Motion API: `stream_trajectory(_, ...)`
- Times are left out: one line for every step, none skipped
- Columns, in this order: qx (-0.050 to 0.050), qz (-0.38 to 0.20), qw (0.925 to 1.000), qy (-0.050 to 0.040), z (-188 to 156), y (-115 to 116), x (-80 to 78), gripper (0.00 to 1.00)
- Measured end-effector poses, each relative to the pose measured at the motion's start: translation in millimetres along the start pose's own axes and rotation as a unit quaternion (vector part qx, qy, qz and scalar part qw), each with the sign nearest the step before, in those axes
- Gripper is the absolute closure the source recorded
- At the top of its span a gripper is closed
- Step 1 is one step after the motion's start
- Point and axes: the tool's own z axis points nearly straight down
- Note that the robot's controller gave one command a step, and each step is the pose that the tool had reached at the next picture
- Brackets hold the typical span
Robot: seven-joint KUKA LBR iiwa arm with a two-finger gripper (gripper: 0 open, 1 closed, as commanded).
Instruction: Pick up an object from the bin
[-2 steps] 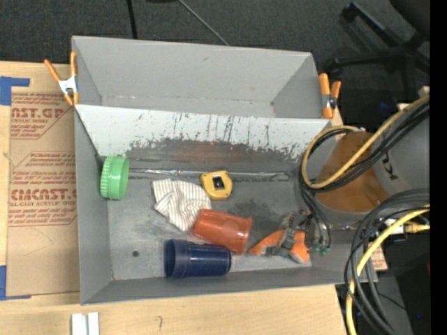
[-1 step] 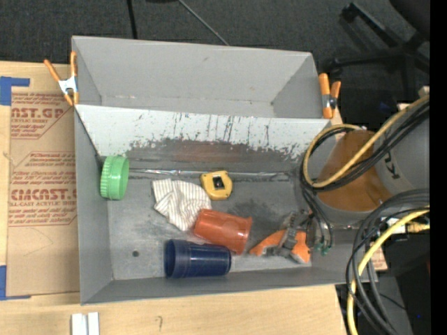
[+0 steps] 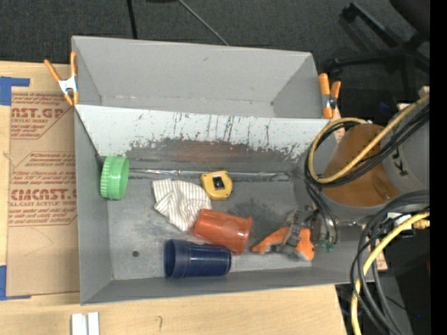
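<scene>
My gripper point(image 3: 306, 237) is down low in the near right corner of the bin point(image 3: 209, 82), close to the floor. I cannot tell from here whether my jaws are open or closed; the cables and dark metal blur together there.

There are small orange pieces right against the dark metal, though I cannot say whether they are part of me or something in my grip. An orange cup to the left is the thing nearest me, so I judge it the likely pick. A grip should cross its narrow width, not its length.

The orange cup point(image 3: 223, 230) lies on its side, with a dark blue cup point(image 3: 197, 259) lying just beside it nearer the front wall. Beyond them are a crumpled white cloth point(image 3: 178, 202), a yellow tape measure point(image 3: 217, 184) and, well apart at the left wall, a green lid point(image 3: 114, 178).
</scene>
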Motion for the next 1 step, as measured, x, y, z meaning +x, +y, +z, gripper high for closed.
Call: stream_trajectory(-0.001,0.0,1.0,-0.0037,-20.1,0.4,-1.5,1.0)
